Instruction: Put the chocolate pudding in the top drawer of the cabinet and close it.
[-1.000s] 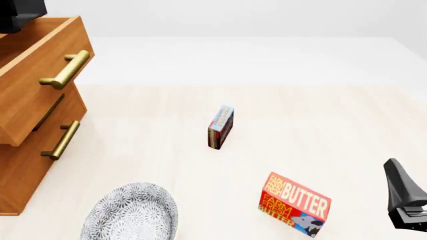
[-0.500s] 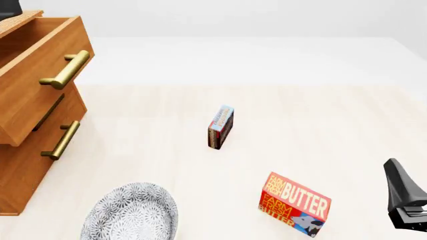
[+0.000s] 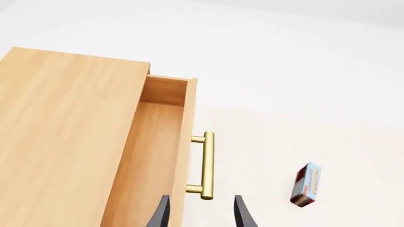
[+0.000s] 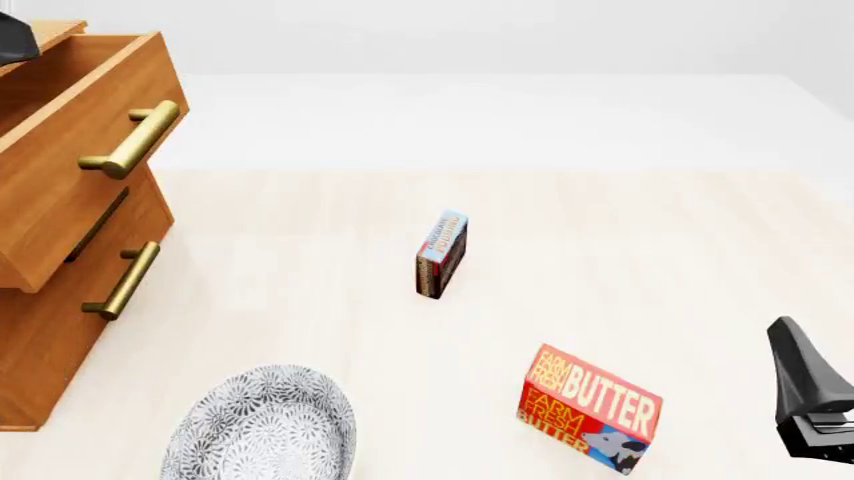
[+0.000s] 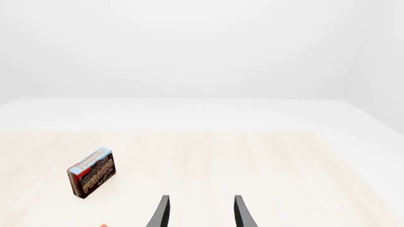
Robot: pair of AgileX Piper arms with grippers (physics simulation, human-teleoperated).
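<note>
Orange-brown wooden top drawer (image 4: 80, 140) stood open, pudding not inside.
The small blue-and-brown chocolate pudding box (image 4: 442, 254) stood at 3 o'clock of it; both black grippers (image 3: 200, 213) (image 5: 199, 212) were spread, holding nothing.

The cabinet (image 4: 54, 300) runs off the front view's left edge, as does the top drawer (image 4: 67, 150). The patterned plate (image 4: 260, 425) is cut by the bottom edge. The left gripper (image 3: 200, 213) shows only its tips.

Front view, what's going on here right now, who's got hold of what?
Nothing is held. The top drawer of the cabinet stands pulled open, and the left gripper hangs open above its handle. The chocolate pudding stands on edge mid-table, untouched, with a butter box and a patterned plate nearer the arms. The right gripper is open, low at the right.
</note>
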